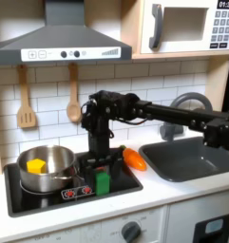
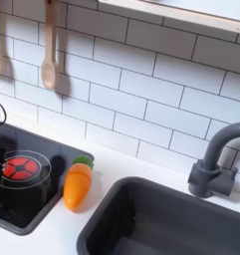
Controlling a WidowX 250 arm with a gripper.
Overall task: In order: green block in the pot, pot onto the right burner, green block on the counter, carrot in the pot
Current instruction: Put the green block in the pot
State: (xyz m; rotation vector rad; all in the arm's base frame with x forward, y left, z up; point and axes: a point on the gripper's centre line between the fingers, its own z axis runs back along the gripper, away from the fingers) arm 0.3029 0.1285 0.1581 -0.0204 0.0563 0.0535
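Observation:
In the first exterior view the steel pot [image 1: 51, 167] sits on the left half of the black cooktop [image 1: 125, 178], with a yellow chunk [image 1: 35, 166] inside it. The green block [image 1: 103, 180] stands on the cooktop near its front edge, to the right of the pot. My gripper [image 1: 100, 169] points straight down onto the block's top, fingers on either side; whether they grip it is unclear. The orange carrot [image 1: 135, 158] [image 2: 77, 186] lies on the pale counter [image 1: 173, 192] [image 2: 52, 227] just right of the cooktop. The red-ringed right burner [image 2: 22, 167] is bare in the second exterior view.
A dark grey sink [image 1: 187, 157] [image 2: 171, 224] with a grey faucet [image 1: 190, 102] [image 2: 216, 159] lies right of the carrot. Wooden utensils [image 1: 26, 100] [image 2: 52, 50] hang on the tiled wall. My black arm [image 1: 154, 112] reaches in from the first exterior view's right, above the carrot.

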